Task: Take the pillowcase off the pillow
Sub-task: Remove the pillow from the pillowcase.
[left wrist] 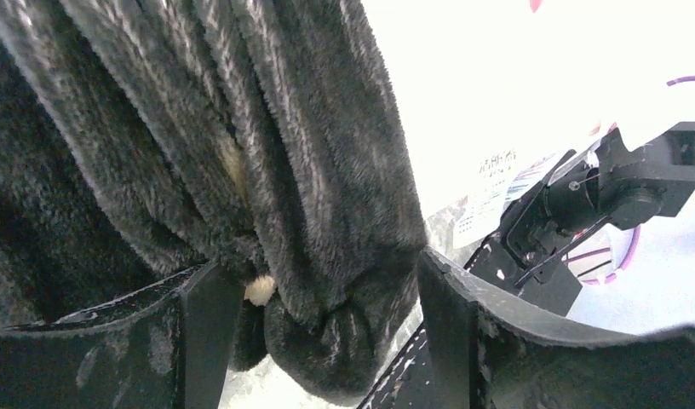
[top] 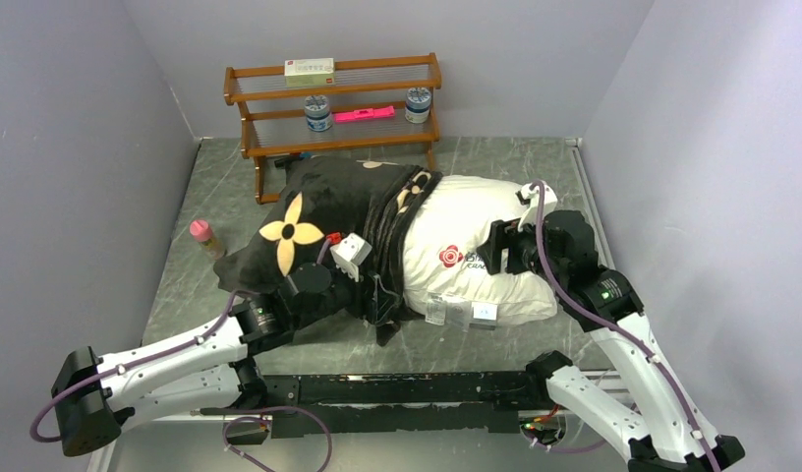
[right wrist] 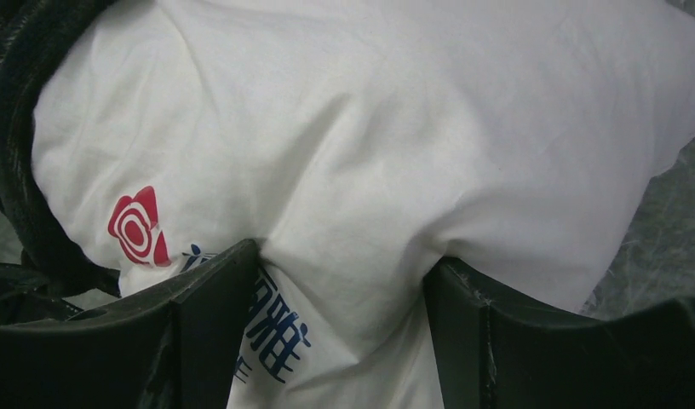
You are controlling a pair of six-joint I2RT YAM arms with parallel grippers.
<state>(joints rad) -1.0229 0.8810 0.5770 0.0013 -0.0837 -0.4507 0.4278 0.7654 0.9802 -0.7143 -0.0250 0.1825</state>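
The black plush pillowcase point(top: 291, 233) with tan flower motifs covers the left half of the white pillow point(top: 476, 221), which lies across the table's middle. The case's open edge is bunched into folds near the pillow's middle. My left gripper point(top: 363, 267) is at that bunched edge. In the left wrist view it point(left wrist: 327, 328) is open around a thick fold of the black pillowcase point(left wrist: 327, 213). My right gripper point(top: 497, 246) presses into the pillow's bare right half. In the right wrist view it point(right wrist: 344, 332) is open around a ridge of the white pillow point(right wrist: 370, 153) beside the red logo point(right wrist: 135, 228).
A wooden two-tier shelf point(top: 333, 103) with a box, two jars and a pink item stands at the back. A pink-capped bottle point(top: 205, 238) stands left of the pillowcase. Grey walls close in left and right. White tags point(top: 461, 313) hang at the pillow's near edge.
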